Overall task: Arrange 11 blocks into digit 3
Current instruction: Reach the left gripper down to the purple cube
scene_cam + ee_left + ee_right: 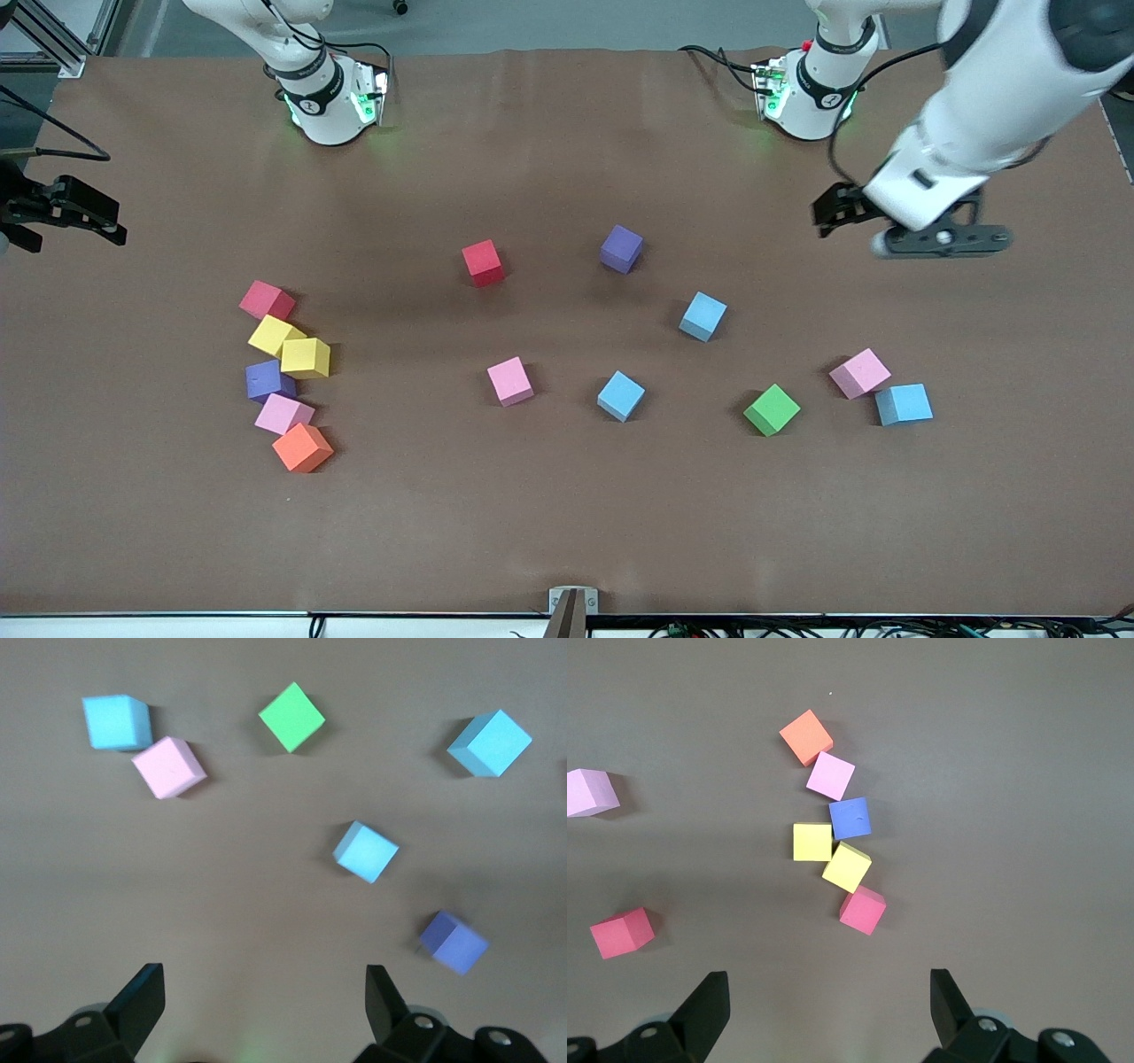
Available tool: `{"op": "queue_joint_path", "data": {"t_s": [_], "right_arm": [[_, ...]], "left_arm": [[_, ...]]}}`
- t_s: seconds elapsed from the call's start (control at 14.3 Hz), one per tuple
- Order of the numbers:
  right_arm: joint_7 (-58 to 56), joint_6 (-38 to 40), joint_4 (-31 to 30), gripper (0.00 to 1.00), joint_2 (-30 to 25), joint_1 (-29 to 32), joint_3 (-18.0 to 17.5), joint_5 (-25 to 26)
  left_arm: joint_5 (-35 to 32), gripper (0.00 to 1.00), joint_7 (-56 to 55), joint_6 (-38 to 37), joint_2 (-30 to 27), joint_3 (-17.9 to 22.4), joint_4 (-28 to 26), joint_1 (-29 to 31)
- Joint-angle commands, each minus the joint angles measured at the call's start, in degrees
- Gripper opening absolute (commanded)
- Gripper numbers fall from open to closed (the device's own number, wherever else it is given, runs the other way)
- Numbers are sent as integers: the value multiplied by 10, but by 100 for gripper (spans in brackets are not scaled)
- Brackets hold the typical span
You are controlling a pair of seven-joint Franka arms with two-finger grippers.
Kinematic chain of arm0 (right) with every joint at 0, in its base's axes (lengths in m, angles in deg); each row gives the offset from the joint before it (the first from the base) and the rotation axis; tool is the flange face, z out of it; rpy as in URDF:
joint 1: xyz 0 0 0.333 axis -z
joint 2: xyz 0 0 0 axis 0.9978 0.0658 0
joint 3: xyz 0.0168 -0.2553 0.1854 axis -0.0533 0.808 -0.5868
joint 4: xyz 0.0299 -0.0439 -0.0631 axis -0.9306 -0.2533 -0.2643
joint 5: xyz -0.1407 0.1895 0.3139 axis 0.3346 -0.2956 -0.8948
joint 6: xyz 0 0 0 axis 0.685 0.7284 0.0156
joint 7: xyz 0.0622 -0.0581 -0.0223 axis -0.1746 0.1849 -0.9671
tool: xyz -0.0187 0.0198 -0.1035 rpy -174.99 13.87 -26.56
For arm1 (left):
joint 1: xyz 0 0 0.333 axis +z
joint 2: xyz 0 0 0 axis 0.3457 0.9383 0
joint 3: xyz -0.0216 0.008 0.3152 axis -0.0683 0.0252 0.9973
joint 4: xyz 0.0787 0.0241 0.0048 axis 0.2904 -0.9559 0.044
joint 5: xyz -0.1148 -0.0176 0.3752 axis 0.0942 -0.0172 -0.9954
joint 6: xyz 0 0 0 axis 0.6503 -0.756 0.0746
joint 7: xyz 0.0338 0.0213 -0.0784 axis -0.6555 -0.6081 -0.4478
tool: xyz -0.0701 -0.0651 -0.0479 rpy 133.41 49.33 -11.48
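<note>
Black right gripper (66,213) edge-cropped

Plain blocks (483,262): red, purple, blue, pink, green, yellow, orange.

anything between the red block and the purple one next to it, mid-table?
Nothing: bare table between the red block and the purple block in the front view. Both grippers, left and right, hang open at the table's ends.

A brown matte counter (567,532) fills the view under even light. Grey floor (549,22) shows along the top edge, with an aluminium frame (53,35) at one corner.
</note>
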Motion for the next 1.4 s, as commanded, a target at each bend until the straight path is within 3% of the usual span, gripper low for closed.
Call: {"op": "queue_joint_path", "data": {"t_s": [0.0,0.21,0.56,0.91,1.12,1.33], "right_arm": [[-4,-1,0,100,-2,7,-7,6],[-4,-1,0,100,-2,7,-7,6],[-4,-1,1,100,-2,8,-7,6],[-4,-4,1,100,1,2,-9,5],[-4,-21,0,100,15,-14,-10,4],[-4,-42,0,100,36,-45,-10,4]], "left_arm": [[7,100,-118,32,23,-50,-29,2],[2,100,-259,79,59,-95,-53,-11],[2,100,-477,217,102,-103,-130,-67],[2,100,-609,317,113,-104,-218,-119],[1,100,-632,332,128,-104,-230,-135],[0,100,-722,387,146,-104,-245,-155]]}}
